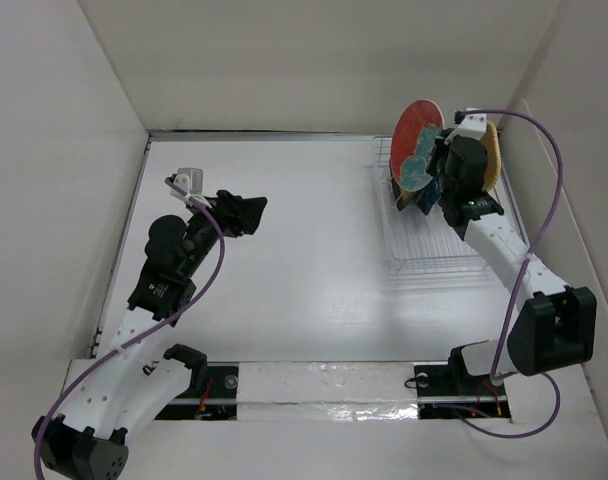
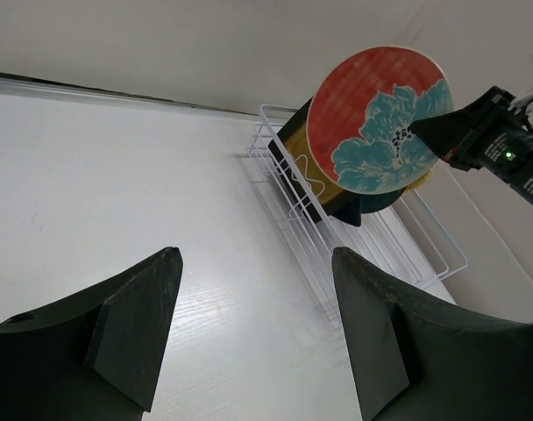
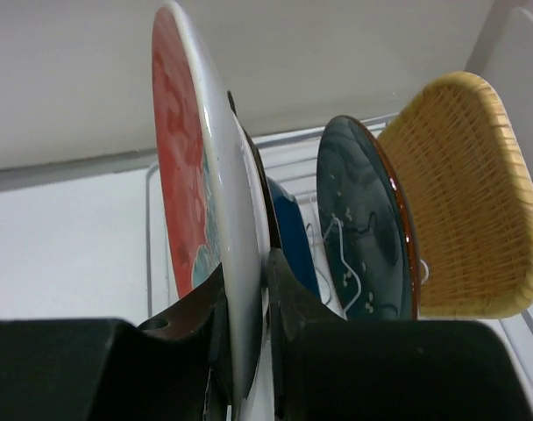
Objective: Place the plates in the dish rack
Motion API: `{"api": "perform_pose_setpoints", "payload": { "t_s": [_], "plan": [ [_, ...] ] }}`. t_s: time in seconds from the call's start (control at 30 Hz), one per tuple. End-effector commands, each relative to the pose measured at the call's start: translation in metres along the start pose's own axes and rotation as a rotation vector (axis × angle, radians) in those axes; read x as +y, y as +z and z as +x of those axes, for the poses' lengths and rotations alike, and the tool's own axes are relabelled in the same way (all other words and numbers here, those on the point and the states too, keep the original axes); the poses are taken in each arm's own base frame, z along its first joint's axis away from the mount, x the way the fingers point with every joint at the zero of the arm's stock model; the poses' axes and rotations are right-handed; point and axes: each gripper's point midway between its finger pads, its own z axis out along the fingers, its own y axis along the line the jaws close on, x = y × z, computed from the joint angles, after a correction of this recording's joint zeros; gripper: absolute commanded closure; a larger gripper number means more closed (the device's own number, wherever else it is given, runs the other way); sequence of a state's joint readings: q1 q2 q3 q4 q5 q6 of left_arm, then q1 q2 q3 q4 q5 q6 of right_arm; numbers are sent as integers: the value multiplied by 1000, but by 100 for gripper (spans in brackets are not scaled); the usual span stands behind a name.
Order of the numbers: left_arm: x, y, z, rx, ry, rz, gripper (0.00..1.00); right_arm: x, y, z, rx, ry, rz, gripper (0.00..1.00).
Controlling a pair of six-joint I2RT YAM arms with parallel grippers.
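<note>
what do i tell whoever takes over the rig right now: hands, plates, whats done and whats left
Left hand: open, empty, over the table, well away from the dish rack.
Right hand: shut on the red-and-teal plate, held on edge at the rack's far end. I cannot tell if it sits between prongs.
Done: the dark teal plate, orange plate, dark blue plate and mustard plate stand in the rack. No plate shows on the table.
Left: seat the red-and-teal plate, release it, then pull the right hand clear.

Five plates (image 1: pixel 416 125), one dish rack (image 1: pixel 434 250)
</note>
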State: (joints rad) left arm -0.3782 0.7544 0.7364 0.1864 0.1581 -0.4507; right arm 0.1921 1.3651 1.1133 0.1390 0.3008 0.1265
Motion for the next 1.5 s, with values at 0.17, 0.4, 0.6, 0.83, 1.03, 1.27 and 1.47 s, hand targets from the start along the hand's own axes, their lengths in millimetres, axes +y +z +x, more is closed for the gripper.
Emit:
{"api": "perform_pose_setpoints", "payload": {
  "t_s": [0.17,0.4,0.6,0.83,1.03,1.27,1.47],
  "plan": [
    [-12,0,-8,-29,6,54,34,21,4,-100,-279,-69,55,100],
    [-12,1,-7,-20,7,56,33,26,14,-72,-250,-102,105,100],
    [-13,1,-8,-23,8,63,33,31,0,-90,-320,-77,137,100],
    [-13,0,-9,-27,13,58,33,30,-15,-103,-390,-48,185,100],
    [-12,0,-9,-26,11,57,34,37,0,-82,-344,-80,168,100],
    [-12,2,-6,-17,12,60,33,33,21,-60,-304,-134,189,100],
    [-11,2,-6,-15,14,55,33,37,31,-41,-280,-167,175,100]
  ]
}}
